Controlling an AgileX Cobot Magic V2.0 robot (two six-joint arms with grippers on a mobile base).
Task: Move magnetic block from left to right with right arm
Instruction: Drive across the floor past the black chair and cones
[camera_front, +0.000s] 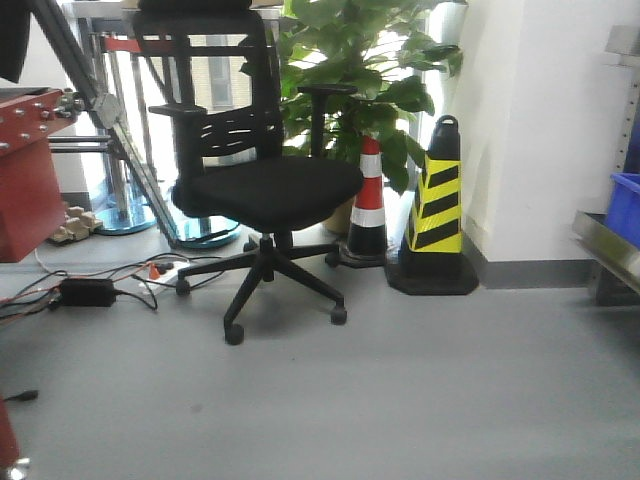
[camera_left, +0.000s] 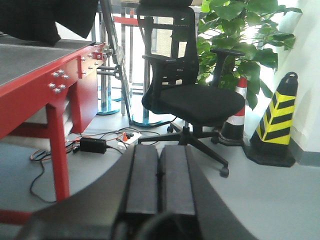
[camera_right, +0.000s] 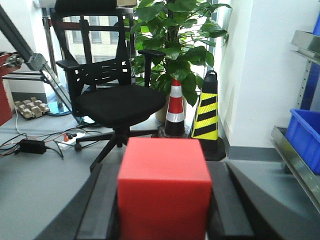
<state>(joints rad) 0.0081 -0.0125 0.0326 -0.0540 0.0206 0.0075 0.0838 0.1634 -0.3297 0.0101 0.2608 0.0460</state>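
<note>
The magnetic block (camera_right: 163, 190) is a plain matte red cube, large in the right wrist view. My right gripper (camera_right: 163, 200) is shut on it, its black fingers (camera_right: 102, 207) pressed against both sides of the cube, held up in the air facing the room. In the left wrist view my left gripper (camera_left: 160, 175) is shut with nothing in it, its two flat black pads (camera_left: 142, 177) touching along their length. Neither gripper nor the block shows in the front view.
A black office chair (camera_front: 265, 185) stands ahead on the grey floor, with a potted plant (camera_front: 360, 70), a red-white cone (camera_front: 369, 200) and a yellow-black cone (camera_front: 437, 205) behind it. A red table (camera_left: 47, 75) is at left, cables (camera_front: 100, 285) on the floor, a blue bin (camera_right: 303, 135) at right.
</note>
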